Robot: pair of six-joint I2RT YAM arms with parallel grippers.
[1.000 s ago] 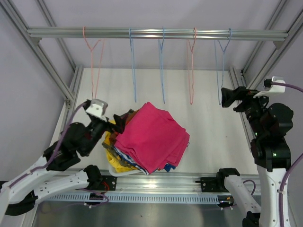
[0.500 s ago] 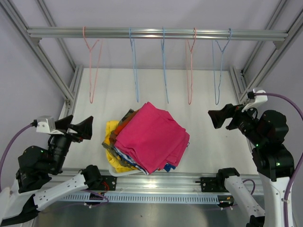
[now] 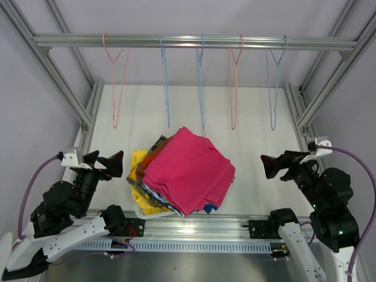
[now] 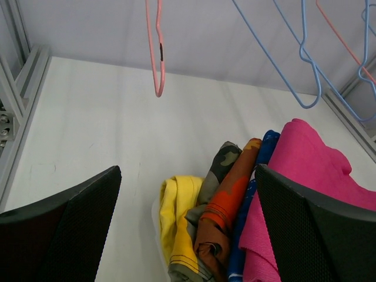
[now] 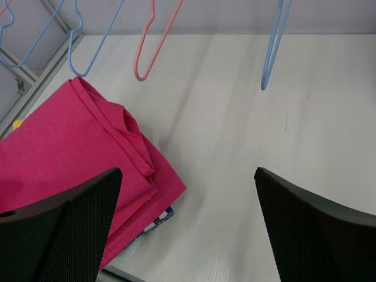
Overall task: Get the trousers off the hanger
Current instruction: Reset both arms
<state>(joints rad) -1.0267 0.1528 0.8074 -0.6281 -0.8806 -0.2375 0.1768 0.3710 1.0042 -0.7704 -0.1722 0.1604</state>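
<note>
The trousers (image 3: 188, 167) lie as a folded stack on the white table, a magenta pair on top, with yellow (image 4: 176, 217), camouflage (image 4: 222, 163), orange-patterned (image 4: 234, 200) and blue-patterned (image 4: 268, 144) pairs under it. Several wire hangers (image 3: 201, 82) hang bare from the top rail (image 3: 194, 41). My left gripper (image 3: 110, 164) is open just left of the stack, touching nothing. My right gripper (image 3: 271, 166) is open to the right of the stack, above bare table. In the right wrist view the magenta pair (image 5: 70, 147) fills the left side.
Aluminium frame posts (image 3: 64, 88) and rails run along both sides of the table and its front edge (image 3: 194, 222). A pink hanger (image 4: 157, 53) dangles ahead of the left gripper, and a blue one (image 5: 273, 47) ahead of the right.
The left gripper drew back from the stack to its left side. The right gripper came down from beside the rightmost hanger but is still well above the table. The hangers sway slightly.
</note>
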